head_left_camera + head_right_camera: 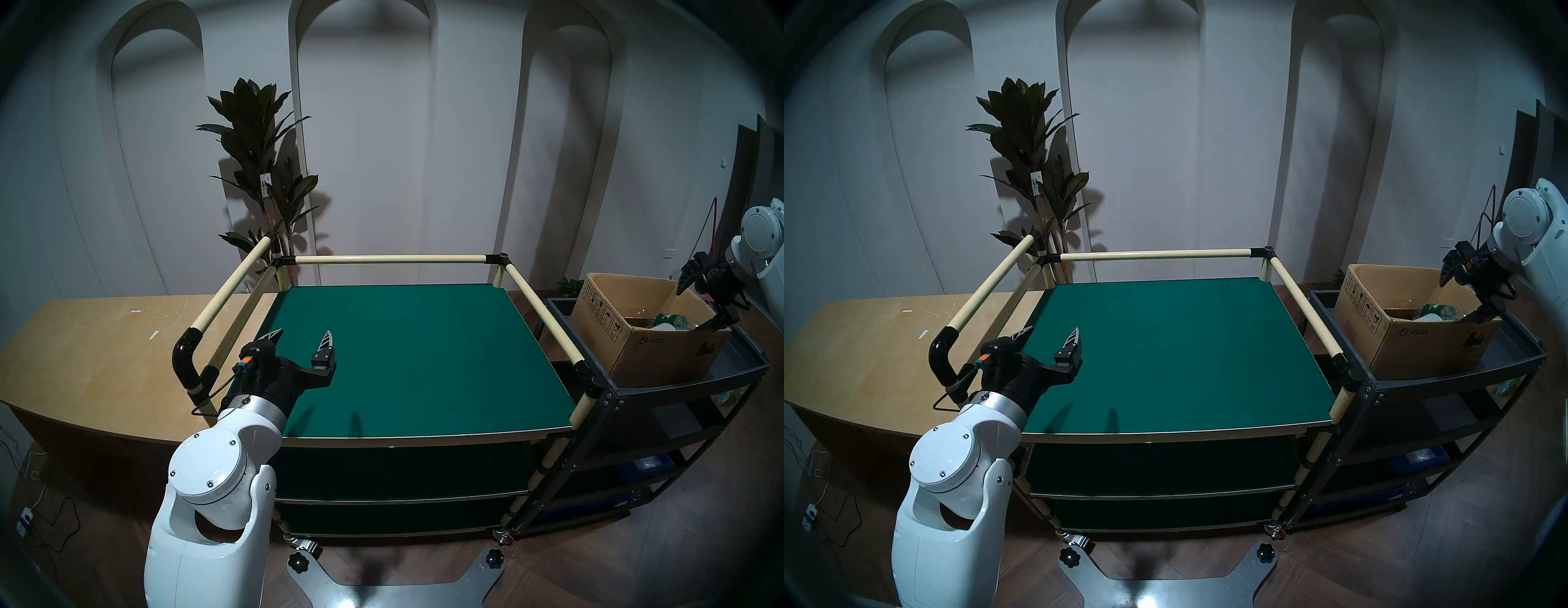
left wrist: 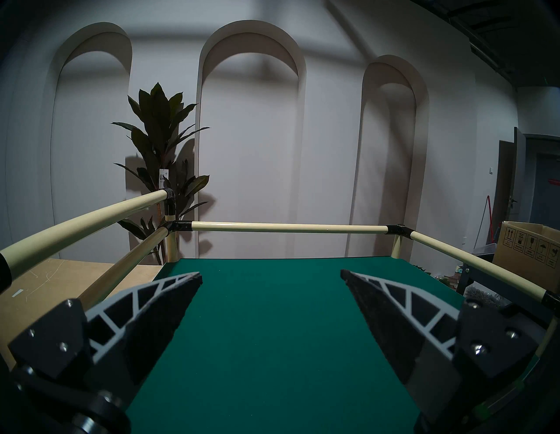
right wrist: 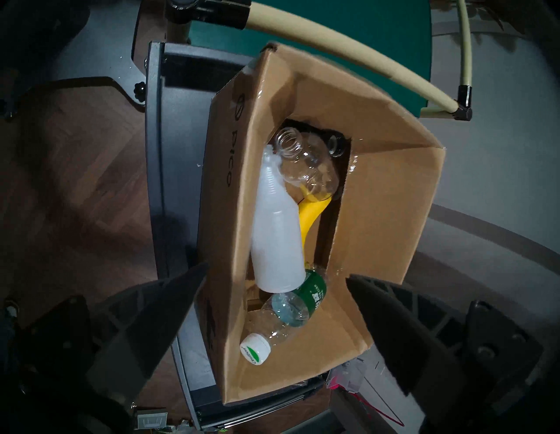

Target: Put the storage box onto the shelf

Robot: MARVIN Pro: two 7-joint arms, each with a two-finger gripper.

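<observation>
Bare green shelf (image 1: 407,352) top; both grippers wide apart, right gripper (image 1: 700,303) over storage box (image 1: 645,339) rim.

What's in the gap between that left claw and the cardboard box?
Bare green top of the shelf, then its cream side rail; head view shows left gripper and box.

Glossy white arm shells, silver wrist collars, black end effector (image 1: 302,339) with ribbed fingers.

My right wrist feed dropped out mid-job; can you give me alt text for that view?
Looking down into the open PICO cardboard box on the black tray cart, with the open right gripper above its near end, holding nothing. Inside lie a white plastic bottle, clear bottles, one green-labelled, and something yellow. The green shelf's cream rail crosses the top.
</observation>
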